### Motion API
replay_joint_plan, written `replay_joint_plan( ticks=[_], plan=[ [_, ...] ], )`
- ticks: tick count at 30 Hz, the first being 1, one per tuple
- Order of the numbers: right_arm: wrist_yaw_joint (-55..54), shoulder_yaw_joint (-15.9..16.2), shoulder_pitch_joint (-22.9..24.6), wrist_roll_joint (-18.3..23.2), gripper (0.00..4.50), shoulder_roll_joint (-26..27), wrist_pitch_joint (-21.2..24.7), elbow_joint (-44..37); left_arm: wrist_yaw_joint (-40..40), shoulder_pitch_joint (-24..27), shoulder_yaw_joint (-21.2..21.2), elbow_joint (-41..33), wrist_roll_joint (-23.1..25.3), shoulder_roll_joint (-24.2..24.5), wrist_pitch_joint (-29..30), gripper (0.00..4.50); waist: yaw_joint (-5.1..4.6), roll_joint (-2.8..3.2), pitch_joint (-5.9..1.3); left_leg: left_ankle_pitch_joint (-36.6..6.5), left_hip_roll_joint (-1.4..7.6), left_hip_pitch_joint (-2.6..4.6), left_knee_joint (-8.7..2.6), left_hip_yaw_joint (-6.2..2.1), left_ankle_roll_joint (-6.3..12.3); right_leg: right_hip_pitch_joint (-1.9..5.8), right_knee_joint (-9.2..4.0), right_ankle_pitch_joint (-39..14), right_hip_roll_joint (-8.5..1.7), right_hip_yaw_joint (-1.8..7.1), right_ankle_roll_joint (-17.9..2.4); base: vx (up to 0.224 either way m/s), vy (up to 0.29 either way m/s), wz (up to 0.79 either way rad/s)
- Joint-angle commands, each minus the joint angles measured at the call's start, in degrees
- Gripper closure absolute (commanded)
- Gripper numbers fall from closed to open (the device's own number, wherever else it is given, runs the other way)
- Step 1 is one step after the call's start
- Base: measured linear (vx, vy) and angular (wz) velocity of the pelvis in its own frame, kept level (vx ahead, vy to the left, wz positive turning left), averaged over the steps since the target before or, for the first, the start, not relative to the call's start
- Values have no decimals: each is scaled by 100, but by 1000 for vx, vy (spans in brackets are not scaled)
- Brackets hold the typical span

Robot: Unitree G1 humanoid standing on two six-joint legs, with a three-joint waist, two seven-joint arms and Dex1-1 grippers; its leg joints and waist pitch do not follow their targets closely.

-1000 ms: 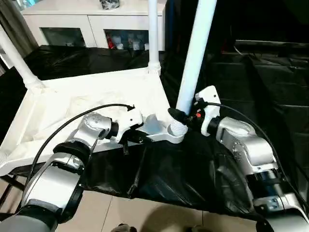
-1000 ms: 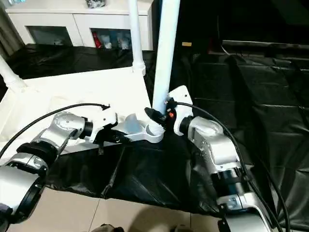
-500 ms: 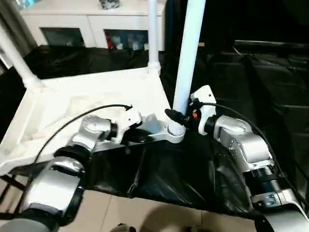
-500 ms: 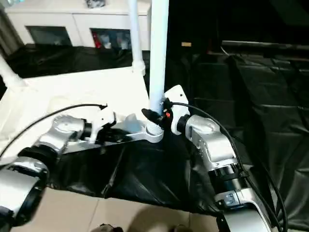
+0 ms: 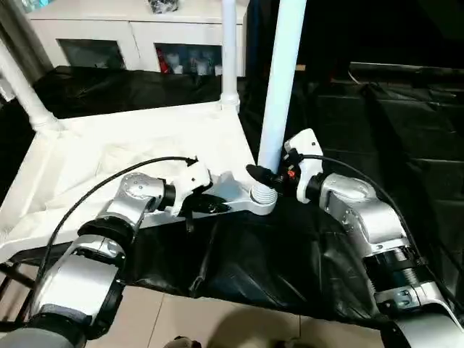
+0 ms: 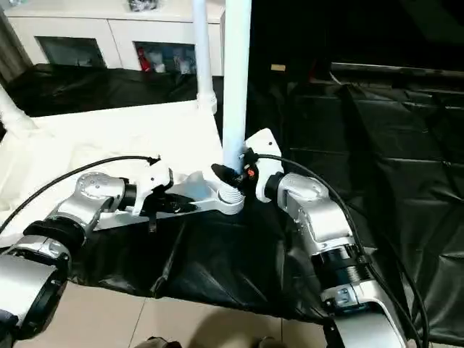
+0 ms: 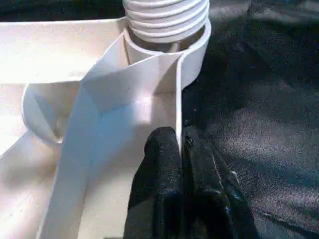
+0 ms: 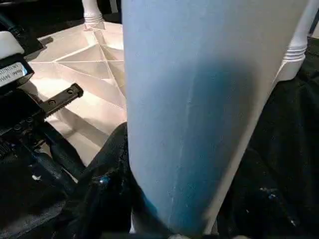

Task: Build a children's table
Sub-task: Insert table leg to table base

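Children's table parts are seen upside down on a desk draped in black sheeting (image 5: 348, 109): one white tabletop (image 5: 109, 156) lies with its ribbed underside facing up, and three white legs can be counted standing from its corner sockets. One leg (image 5: 281, 80) rises from the near right corner socket (image 5: 262, 199), its ribbed end seated in the round collar. A second leg (image 5: 230, 51) stands at the far right corner, and a third leg (image 5: 22, 87) leans up from the far left corner.

Two grippers are at work on the near right corner. The left gripper (image 7: 180, 149) is pinched on the thin outer rim of the tabletop just beside the socket, its jaws pressed almost together with the rim edge between them. The right gripper (image 5: 262, 176) is closed around the lower part of the near leg, just above the socket, with its jaws held about half apart by the tube.

One white cabinet (image 5: 130, 32) with glass doors is seen beyond the desk, and pale floor tiles (image 5: 203, 322) are seen below the near edge.
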Motion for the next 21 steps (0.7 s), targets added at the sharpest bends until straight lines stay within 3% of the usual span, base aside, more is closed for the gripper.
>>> replay_joint_plan(
  ticks=[1,12,16,21],
  plan=[
    [30,37,-157,-79,263,23,-111,85,-26,73,-92,24,109,104,108,450,19,-93,-456,-1628,166,131,-411,-91,104,277,-447,-1635,-255,173,-1372,0,0,0],
    [276,137,-186,-60,263,83,-161,331,-203,86,47,-178,-61,78,97,450,25,-98,-461,-1641,173,132,-412,-88,92,279,-433,-1518,-255,172,-1444,0,0,0],
    [158,13,-233,-72,263,193,-382,672,-338,125,81,-252,-119,61,124,450,22,-86,-459,-1670,173,133,-412,-89,91,277,-429,-1516,-261,168,-1479,0,0,0],
    [116,-174,42,30,263,206,-611,675,-163,133,109,-304,-125,49,137,450,25,-99,-454,-1731,182,146,-419,-83,85,268,-436,-1509,-257,174,-1490,0,0,0]
  ],
)
